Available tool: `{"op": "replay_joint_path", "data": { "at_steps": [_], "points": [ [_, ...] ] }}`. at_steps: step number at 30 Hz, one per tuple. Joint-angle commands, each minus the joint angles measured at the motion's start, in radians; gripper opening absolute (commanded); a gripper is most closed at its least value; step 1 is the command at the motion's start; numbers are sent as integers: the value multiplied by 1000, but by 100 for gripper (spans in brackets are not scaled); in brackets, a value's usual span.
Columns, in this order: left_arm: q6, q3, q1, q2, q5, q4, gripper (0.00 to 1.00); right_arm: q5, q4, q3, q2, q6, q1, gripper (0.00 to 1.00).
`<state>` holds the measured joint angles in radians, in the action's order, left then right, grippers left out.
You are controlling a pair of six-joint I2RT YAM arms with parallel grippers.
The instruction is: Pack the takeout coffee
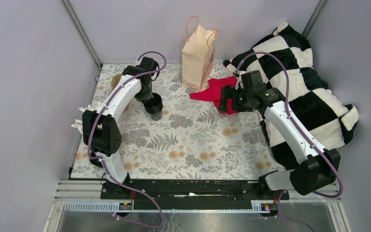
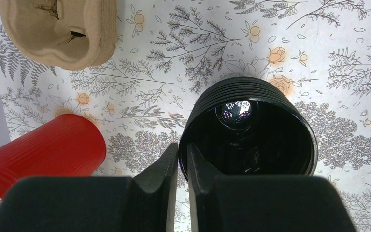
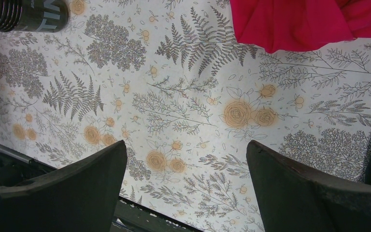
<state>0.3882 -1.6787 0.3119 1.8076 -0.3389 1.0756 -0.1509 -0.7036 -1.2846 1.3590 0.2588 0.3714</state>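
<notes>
The takeout coffee (image 1: 154,108) is a small black ribbed cup standing on the floral tablecloth at the left back. In the left wrist view its mouth (image 2: 251,130) is uncovered and I look into its dark inside. My left gripper (image 1: 149,99) comes down on it from above. Its jaws (image 2: 182,153) straddle the near-left rim, one finger outside and one inside, with only the wall's width between them. The right gripper (image 1: 225,100) hovers wide open over the cloth's middle right, holding nothing (image 3: 186,145). The cup's side (image 3: 24,14) shows at that view's top left.
A tan paper bag (image 1: 199,57) with orange handles stands upright at the back centre. A red cloth (image 1: 211,90) lies beside it. A red ribbed cup (image 2: 43,151) and a brown cardboard tray (image 2: 60,31) lie left of the black cup. A checkered blanket (image 1: 299,82) fills the right.
</notes>
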Motion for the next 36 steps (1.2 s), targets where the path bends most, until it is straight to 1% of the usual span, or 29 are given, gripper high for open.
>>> {"op": "replay_joint_path", "data": {
  "at_steps": [1, 8, 12, 16, 20, 33, 36],
  "points": [
    [-13, -5, 4, -3, -41, -20, 15, -10, 19, 5, -14, 3, 6, 100],
    [-16, -21, 12, -4, -52, -13, 11, -13, 20, 2, -10, 5, 6, 100],
    [-15, -29, 19, -5, -58, -7, 6, -12, 20, 4, -10, 3, 5, 100],
    [-14, -50, 24, -8, -70, 10, 5, -12, 19, 5, -12, 3, 6, 100],
    [-10, -55, 25, -23, -71, 20, 0, -13, 21, 7, -12, 3, 5, 100],
    [14, -51, 27, -58, -66, 21, 0, -21, 20, -2, -5, 3, 6, 100],
    [25, -45, 14, -73, -42, 17, 0, -21, 19, -2, -6, 3, 6, 100]
  ]
}}
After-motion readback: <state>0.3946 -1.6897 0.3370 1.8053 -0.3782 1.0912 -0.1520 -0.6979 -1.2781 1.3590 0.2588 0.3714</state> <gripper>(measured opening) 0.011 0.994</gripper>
